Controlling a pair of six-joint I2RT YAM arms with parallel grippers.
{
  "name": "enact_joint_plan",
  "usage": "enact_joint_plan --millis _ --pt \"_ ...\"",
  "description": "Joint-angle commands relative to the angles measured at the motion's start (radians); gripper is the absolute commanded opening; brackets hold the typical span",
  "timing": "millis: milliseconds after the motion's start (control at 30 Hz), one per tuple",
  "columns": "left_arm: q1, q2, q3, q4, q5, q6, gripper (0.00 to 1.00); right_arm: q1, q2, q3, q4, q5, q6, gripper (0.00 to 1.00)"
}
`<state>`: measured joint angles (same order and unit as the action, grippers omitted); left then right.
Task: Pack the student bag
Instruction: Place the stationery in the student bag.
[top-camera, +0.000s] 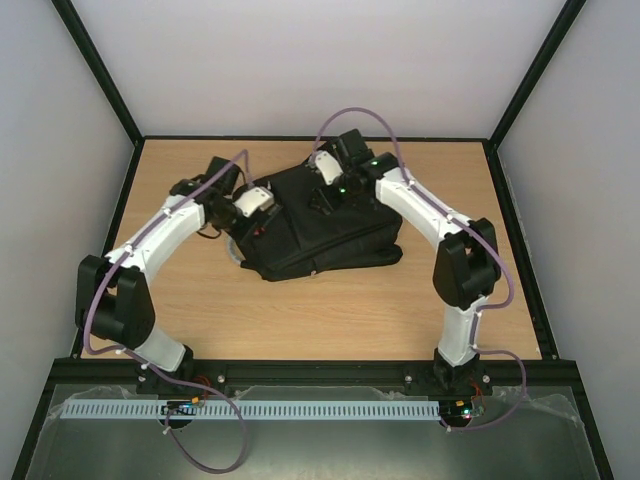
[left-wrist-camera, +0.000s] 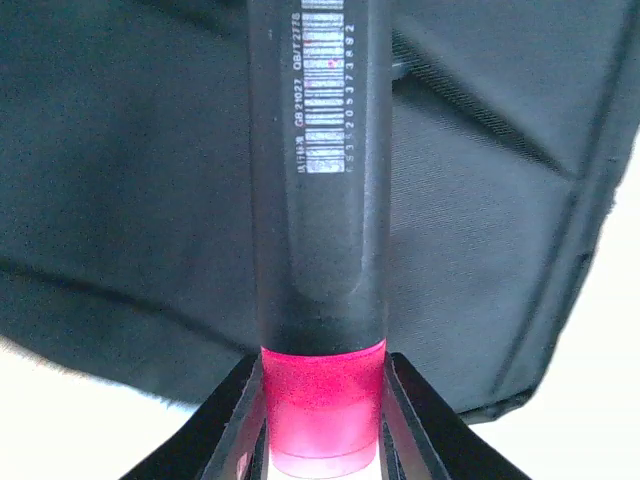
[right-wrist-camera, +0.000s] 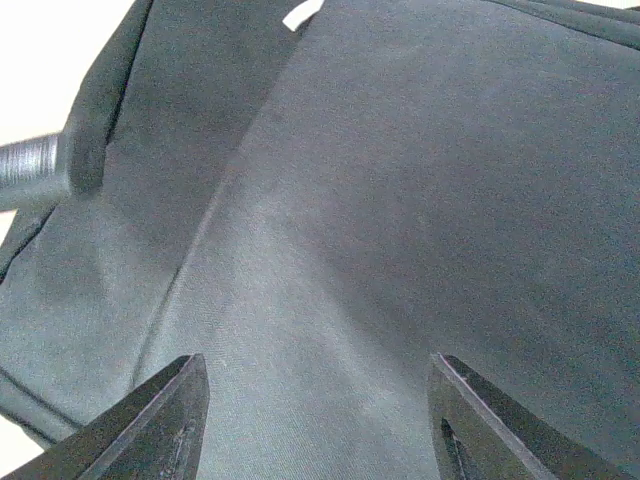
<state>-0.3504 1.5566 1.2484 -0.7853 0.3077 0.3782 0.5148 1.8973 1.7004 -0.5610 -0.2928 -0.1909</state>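
Observation:
The student bag (top-camera: 325, 240), a large black fabric backpack, lies flat in the middle of the table. My left gripper (left-wrist-camera: 322, 372) is shut on the pink end of a black marker (left-wrist-camera: 320, 190) with a barcode label. The marker points at the bag's left side (left-wrist-camera: 120, 200). In the top view the left gripper (top-camera: 268, 200) sits at the bag's upper left edge. My right gripper (right-wrist-camera: 315, 368) stands open just above the bag's fabric (right-wrist-camera: 400, 200), with nothing between its fingers. The marker's far end (right-wrist-camera: 35, 170) shows at the left, meeting a fold of the bag.
The wooden table (top-camera: 330, 320) has black frame rails along its edges and white walls behind. Both arms reach in over the bag from the near edge, the right arm (top-camera: 440, 215) bending over the bag's right side.

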Motion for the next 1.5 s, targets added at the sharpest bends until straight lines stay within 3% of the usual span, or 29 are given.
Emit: enact_joint_plan --millis 0,267,667,833,1267,1467 --pt "0.136 -0.017 -0.026 -0.038 0.052 -0.013 0.14 0.075 0.059 0.042 0.034 0.164 0.088 0.61" --pt "0.290 0.003 -0.052 -0.016 0.113 -0.085 0.14 0.194 0.137 0.083 0.110 0.360 0.150 0.60" --pt "0.289 0.046 -0.033 -0.032 0.191 -0.094 0.15 0.269 0.183 0.123 0.142 0.466 0.174 0.58" --pt "0.277 0.044 -0.034 -0.024 0.210 -0.115 0.15 0.277 0.200 0.103 0.179 0.578 0.177 0.52" --pt "0.233 0.088 -0.006 -0.034 0.221 -0.104 0.14 0.291 0.215 0.099 0.163 0.504 0.165 0.55" --pt "0.208 0.100 -0.008 -0.050 0.230 -0.096 0.14 0.292 0.226 0.066 0.175 0.590 0.171 0.41"
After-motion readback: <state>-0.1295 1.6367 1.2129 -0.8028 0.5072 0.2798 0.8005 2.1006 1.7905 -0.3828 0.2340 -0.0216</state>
